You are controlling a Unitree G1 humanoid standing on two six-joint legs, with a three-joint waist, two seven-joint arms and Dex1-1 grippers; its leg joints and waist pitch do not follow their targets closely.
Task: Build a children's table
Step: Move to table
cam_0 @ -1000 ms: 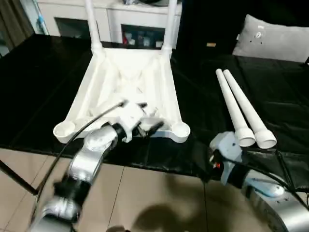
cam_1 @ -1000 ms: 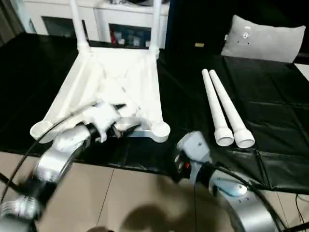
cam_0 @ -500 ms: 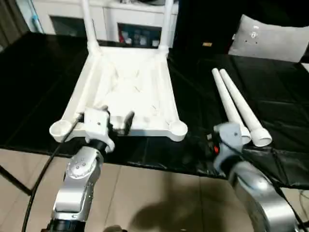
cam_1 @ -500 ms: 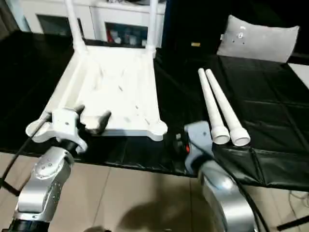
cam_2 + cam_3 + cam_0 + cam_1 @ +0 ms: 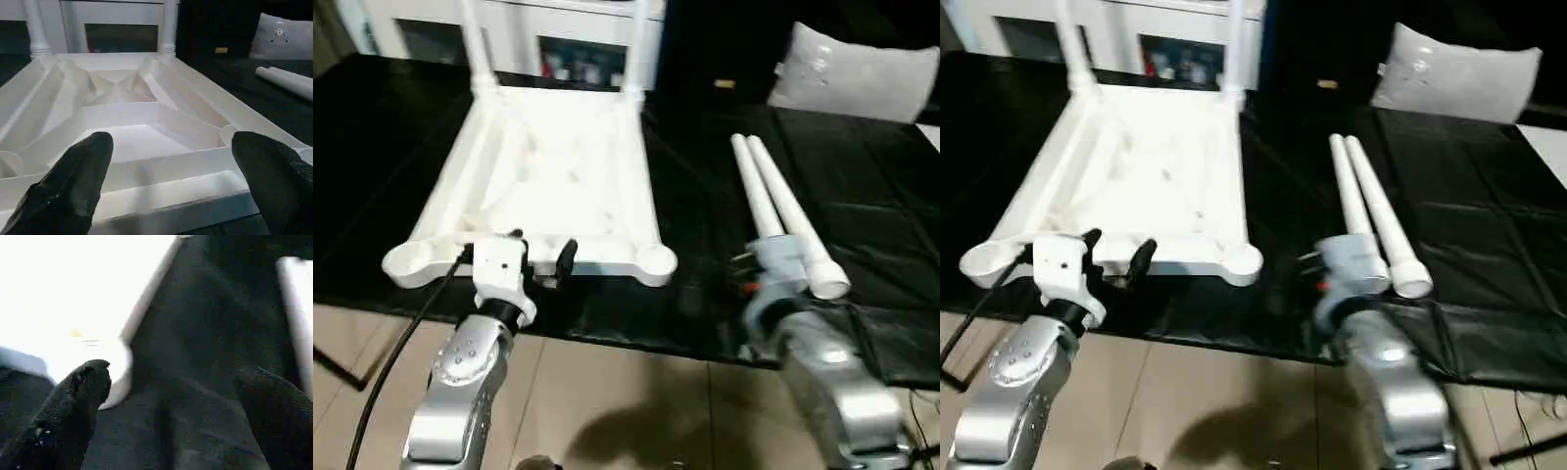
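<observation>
Left pincer: a second ago tilted and reaching over the near ribs of the upturned tabletop; now drawn back to the top's near edge and squared up, fingers spread wide. Right pincer: forearm swung from the far right toward the middle, wrist now at the near ends of the two loose legs.
</observation>
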